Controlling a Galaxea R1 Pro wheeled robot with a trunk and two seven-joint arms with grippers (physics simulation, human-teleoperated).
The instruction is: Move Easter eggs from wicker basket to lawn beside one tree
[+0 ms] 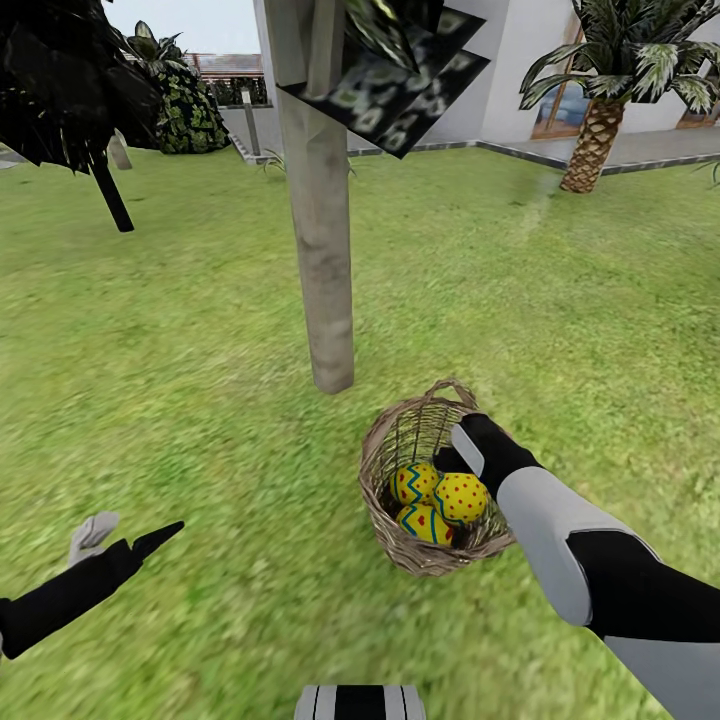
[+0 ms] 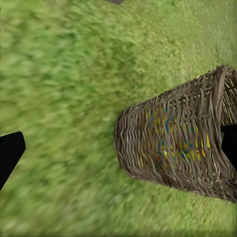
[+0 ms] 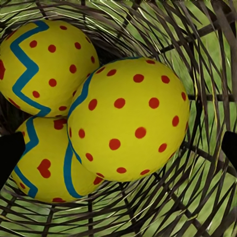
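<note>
Three yellow Easter eggs lie in the wicker basket [image 1: 400, 455] on the lawn [image 1: 180, 380], just right of the pale tree trunk [image 1: 322, 250]. The dotted egg [image 1: 462, 497] lies on top, with the zigzag egg [image 1: 413, 482] and the heart egg [image 1: 424, 524] beside and below it. My right gripper [image 1: 460, 458] reaches into the basket from above. In the right wrist view it is open [image 3: 119, 148], with a black fingertip at each side of the dotted egg [image 3: 131, 118]. My left gripper [image 1: 140, 526] hangs open over the grass at lower left, and its wrist view shows the basket [image 2: 177, 140] from the side.
A dark tree with a thin black trunk [image 1: 110, 195] stands at the far left and a small palm [image 1: 592, 145] at the far right. Behind them stand a bush [image 1: 190, 110] and a white house [image 1: 500, 70]. Open grass lies all round the basket.
</note>
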